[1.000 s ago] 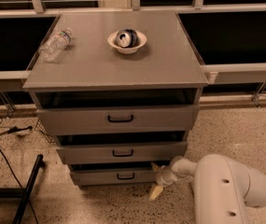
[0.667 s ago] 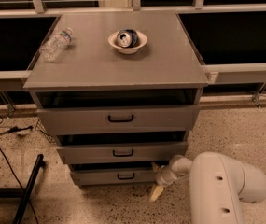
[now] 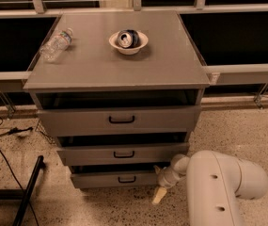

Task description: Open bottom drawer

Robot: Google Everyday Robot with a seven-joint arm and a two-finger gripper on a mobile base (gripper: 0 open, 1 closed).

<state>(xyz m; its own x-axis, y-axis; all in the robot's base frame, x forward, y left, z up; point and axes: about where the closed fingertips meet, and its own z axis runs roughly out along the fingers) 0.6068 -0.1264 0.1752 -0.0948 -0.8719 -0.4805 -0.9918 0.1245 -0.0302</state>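
The grey metal cabinet has three drawers, each pulled out a little. The bottom drawer (image 3: pixel 114 178) has the shallowest front and a small black loop handle (image 3: pixel 126 179). My gripper (image 3: pixel 160 186) is low at the right end of that drawer front, close to its right corner and just above the floor. It is to the right of the handle, not on it. My white arm (image 3: pixel 218 182) reaches in from the lower right.
The middle drawer (image 3: pixel 123 153) and top drawer (image 3: pixel 119 120) sit above. On the cabinet top are a plastic bottle (image 3: pixel 56 44) lying down and a white bowl (image 3: pixel 128 41) holding a can. Black cables and a stand leg (image 3: pixel 27 192) lie on the floor at left.
My arm's white body has shifted slightly to the left. The gripper stays at the right end of the bottom drawer, and the drawer has slid out slightly.
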